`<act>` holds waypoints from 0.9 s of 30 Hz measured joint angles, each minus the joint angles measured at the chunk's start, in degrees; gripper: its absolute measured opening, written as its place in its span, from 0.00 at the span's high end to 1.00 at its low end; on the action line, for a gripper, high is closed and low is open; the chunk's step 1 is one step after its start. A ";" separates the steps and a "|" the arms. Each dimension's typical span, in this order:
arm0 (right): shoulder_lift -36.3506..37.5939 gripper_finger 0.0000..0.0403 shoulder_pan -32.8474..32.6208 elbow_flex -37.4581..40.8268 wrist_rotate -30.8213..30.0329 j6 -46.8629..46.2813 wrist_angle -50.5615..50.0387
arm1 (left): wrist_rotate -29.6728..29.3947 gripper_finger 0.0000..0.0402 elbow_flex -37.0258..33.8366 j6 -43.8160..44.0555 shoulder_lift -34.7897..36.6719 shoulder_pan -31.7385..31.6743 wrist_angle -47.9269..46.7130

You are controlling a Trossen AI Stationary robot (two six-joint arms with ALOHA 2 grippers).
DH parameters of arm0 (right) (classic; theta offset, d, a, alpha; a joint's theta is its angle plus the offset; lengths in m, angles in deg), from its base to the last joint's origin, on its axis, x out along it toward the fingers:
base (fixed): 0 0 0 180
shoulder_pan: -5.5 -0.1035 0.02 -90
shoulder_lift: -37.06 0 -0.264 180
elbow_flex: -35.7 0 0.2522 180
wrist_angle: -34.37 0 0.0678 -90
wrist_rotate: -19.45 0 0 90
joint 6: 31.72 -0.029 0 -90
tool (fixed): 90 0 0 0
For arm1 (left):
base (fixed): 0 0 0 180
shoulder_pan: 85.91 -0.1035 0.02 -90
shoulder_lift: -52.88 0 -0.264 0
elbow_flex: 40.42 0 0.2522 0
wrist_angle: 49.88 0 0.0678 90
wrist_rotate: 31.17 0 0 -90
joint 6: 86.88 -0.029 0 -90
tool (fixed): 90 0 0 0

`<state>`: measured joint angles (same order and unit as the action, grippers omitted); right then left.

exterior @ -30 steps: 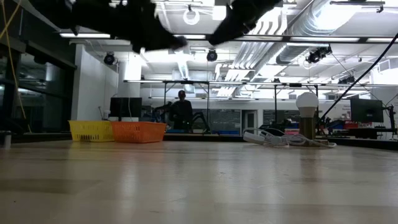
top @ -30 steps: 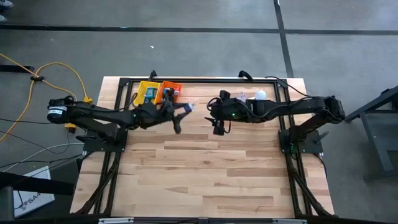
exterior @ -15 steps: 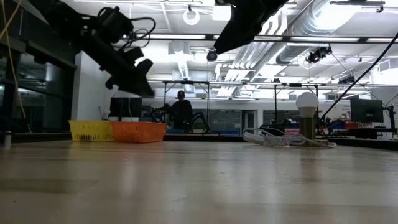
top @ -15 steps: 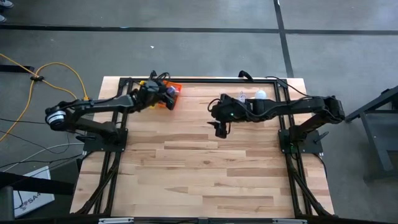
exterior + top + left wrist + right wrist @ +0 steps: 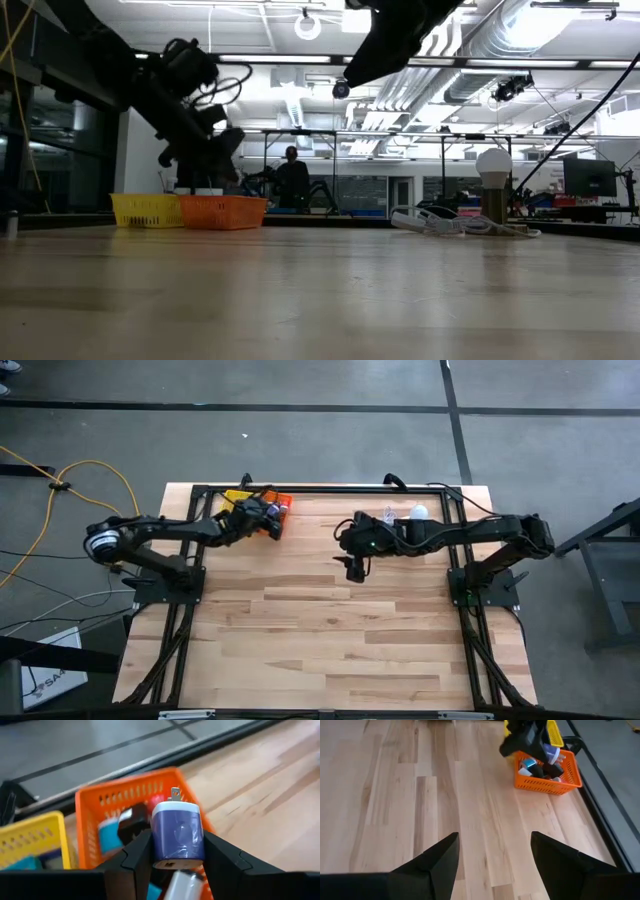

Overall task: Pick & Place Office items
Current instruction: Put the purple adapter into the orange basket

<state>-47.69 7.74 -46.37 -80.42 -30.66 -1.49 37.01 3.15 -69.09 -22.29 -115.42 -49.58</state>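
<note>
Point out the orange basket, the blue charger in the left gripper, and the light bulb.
orange basket (image 5: pixel 89 817): left wrist view, on its side wall.
blue charger (image 5: pixel 178 835): left wrist view, on its front face, between the fingers.
light bulb (image 5: pixel 493 165): low view, on the round white globe.

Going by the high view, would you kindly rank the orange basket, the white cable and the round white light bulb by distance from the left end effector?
1. Orange plastic basket, directly beneath the left end effector.
2. White cable, far edge, right of centre.
3. Round white light bulb, farther right.
</note>
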 joint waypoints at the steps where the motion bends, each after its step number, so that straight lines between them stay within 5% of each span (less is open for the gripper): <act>1: 0.00 0.42 0.00 0.00 0.25 0.00 -0.02 | -0.88 0.65 0.00 0.27 -1.12 0.20 0.18; 11: 0.00 0.42 0.00 0.00 2.40 -0.02 -0.04 | -1.53 0.65 -0.02 1.59 -10.46 1.19 8.68; 27: 0.00 0.42 0.00 0.00 2.58 -0.02 -0.39 | -0.83 0.53 -0.02 1.56 -10.76 1.19 9.14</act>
<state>-47.69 7.74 -46.37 -77.84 -30.68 -1.88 36.17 3.13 -67.53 -33.05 -114.23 -40.44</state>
